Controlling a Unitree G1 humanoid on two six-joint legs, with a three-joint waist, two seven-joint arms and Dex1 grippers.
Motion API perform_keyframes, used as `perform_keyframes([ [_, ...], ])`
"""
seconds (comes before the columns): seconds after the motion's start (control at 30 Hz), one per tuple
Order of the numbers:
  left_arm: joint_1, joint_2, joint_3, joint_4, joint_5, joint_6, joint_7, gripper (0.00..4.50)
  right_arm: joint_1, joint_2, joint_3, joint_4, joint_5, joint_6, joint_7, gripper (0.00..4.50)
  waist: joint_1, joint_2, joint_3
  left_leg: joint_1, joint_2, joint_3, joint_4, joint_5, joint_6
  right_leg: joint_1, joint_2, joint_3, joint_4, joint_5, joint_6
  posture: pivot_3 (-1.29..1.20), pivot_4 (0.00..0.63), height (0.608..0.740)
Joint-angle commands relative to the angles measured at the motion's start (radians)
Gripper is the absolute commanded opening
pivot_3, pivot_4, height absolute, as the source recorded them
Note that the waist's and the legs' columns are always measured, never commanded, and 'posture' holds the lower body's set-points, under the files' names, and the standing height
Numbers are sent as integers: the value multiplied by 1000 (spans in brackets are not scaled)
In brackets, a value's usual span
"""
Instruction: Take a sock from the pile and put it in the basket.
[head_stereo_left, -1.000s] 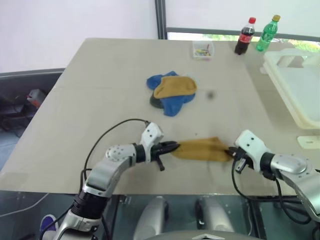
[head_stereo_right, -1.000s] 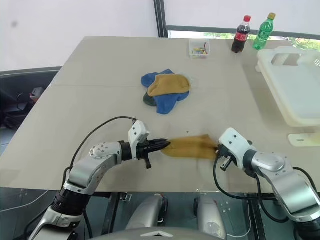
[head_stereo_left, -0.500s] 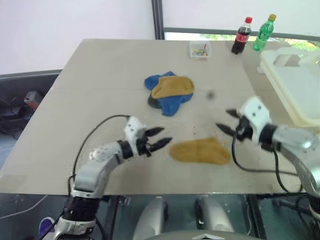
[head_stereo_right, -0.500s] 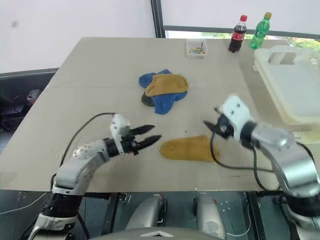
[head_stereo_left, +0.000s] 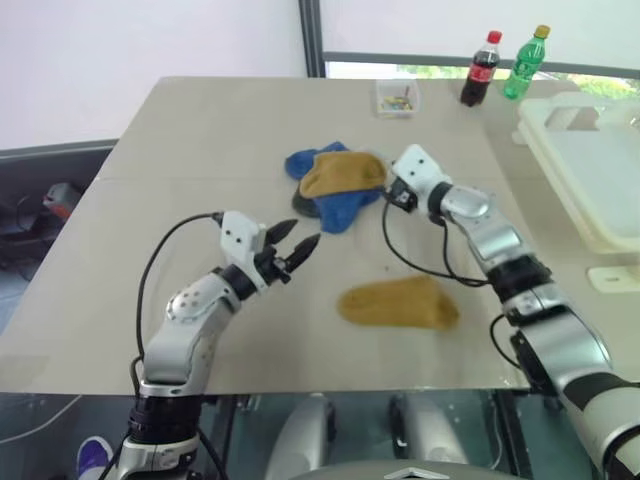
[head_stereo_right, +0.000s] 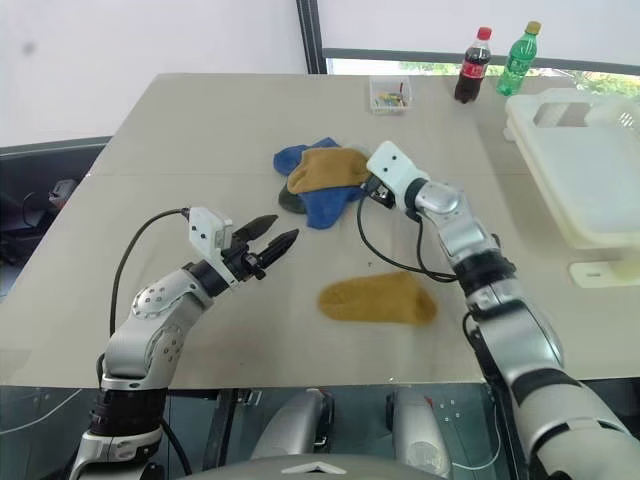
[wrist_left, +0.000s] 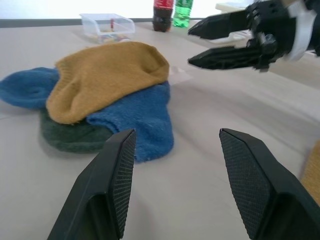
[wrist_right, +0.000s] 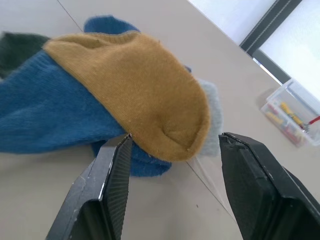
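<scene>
Right gripper (wrist_right: 172, 145) fingers half open, empty, near the small heap of blue, green, mustard socks (head_stereo_left: 336, 184); left gripper (head_stereo_left: 297, 245) fingers open, empty.

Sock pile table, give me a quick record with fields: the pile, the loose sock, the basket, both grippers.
pile: heap of socks mid-table, mustard one on top of blue, dark green and pale grey
loose sock: mustard sock flat on the table, near edge, apart from the pile
basket: cream bin at the far right, no sock seen inside
left gripper: open, empty, pointing toward the pile
right gripper: open, empty, at the pile's right edge
</scene>
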Motion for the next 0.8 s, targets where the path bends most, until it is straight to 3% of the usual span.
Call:
perform_keyframes([
  [0.03, -10, 12, 28, -55, 11, 7, 51, 2881, -84, 41, -13, 180, -45, -132, -62, 2850, -5, 0, 0, 0, 0, 1, 0, 1, -2, 0, -1, 1, 0, 0, 0, 0, 150, 740],
  [0.17, -83, -5, 22, 10, 88, 7, 164, 2881, -38, 59, -67, 118, 44, -229, 65, 2850, -3, 0, 0, -1, -1, 0, 0, 1, -2, -1, -1, 0, 0, 0, 0, 0, 150, 740],
  [0.3, -186, -24, -8, 125, 119, 5, 181, 2881, 144, -8, -80, -228, 147, -126, 247, 2850, 2, 0, 0, -1, -1, -1, 0, -1, 2, -1, -1, -1, 1, 0, 0, 0, 150, 740],
  [0.33, -213, -25, -15, 159, 129, 4, 181, 2929, 198, -29, -86, -332, 168, -80, 262, 3370, 5, 0, 0, -1, -1, -1, 0, -1, 2, -1, -1, -1, 0, 0, 0, 0, 150, 740],
  [0.37, -249, -25, -26, 207, 138, 1, 171, 2929, 276, -62, -95, -481, 198, -10, 273, 3611, 9, 0, 0, -2, -1, -2, 0, -1, 2, 0, -1, -2, 0, 0, 0, 0, 150, 740],
  [0.43, -305, -19, -44, 292, 154, -21, 142, 2929, 409, -120, -116, -739, 249, 129, 274, 4430, 22, 0, 0, -3, -1, -3, 0, -1, 2, -1, -1, -2, 0, 0, 0, 0, 150, 740],
  [0.63, -458, -2, -82, 540, 184, -99, 31, 2929, 719, -267, -284, -1300, 404, 487, 191, 4430, 16, 1, 0, -2, -1, -1, 0, -1, 2, -1, -1, -1, 1, 0, 0, 0, 150, 740],
  [0.8, -603, -15, -118, 791, 232, -186, -39, 2929, 851, -313, -375, -1513, 454, 641, 112, 4430, 20, 0, 0, 0, -1, -2, 2, -1, 2, 1, 0, -3, 1, 0, 1, 0, 150, 740],
])
